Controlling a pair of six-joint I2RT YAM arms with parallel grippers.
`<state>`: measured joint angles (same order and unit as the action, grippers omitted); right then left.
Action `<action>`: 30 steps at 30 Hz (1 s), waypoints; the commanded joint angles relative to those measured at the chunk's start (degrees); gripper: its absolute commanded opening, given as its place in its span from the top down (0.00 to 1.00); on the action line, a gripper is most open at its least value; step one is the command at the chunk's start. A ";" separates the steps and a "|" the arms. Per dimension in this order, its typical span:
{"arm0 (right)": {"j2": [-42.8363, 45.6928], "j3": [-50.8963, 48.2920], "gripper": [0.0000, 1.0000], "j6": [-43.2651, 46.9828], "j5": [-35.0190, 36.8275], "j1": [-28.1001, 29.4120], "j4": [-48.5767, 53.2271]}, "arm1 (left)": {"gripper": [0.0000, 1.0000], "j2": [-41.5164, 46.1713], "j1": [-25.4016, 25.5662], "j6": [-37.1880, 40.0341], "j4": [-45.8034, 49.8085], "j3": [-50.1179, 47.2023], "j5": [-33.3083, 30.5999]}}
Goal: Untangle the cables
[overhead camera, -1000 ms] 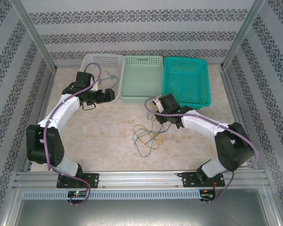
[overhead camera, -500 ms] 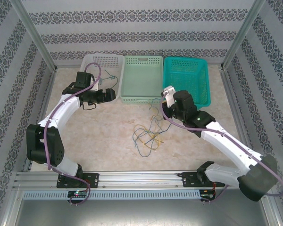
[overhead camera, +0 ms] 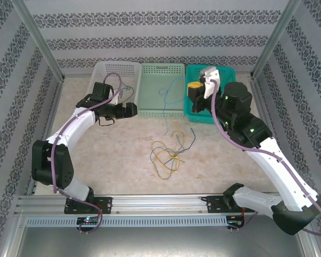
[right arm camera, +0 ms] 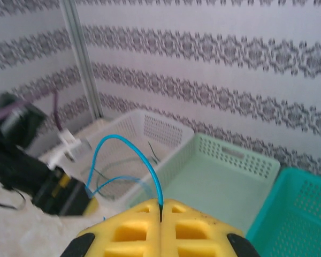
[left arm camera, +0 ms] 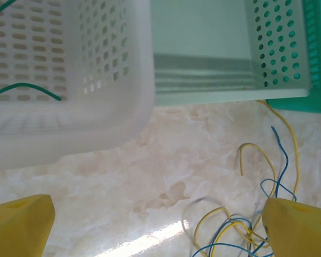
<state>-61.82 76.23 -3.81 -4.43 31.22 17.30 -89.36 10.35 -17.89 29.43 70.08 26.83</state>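
Top external: you look down from above and behind the arm bases, facing the back wall (overhead camera: 160, 32); far enough out to take in the whole table (overhead camera: 112, 155). Left wrist: you sit low and close over the tabletop, looking at the near sides of the white basket (left arm camera: 96, 96) and pale green basket (left arm camera: 230, 95); the top view shares both, plus the loose cables (left arm camera: 240, 160). Right wrist: you ride high, facing roughly level toward the patterned wall; all three baskets, teal basket (right arm camera: 299, 214) included, lie below and match the top view's row.
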 commanded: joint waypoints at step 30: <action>-47.39 27.58 1.00 -22.53 -7.35 -11.94 -21.68 | 0.00 2.38 1.34 -1.38 -4.78 -6.74 -0.97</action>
<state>-106.63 99.42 -20.82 -8.91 19.92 -0.56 -89.25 11.27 -18.96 26.06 64.07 26.65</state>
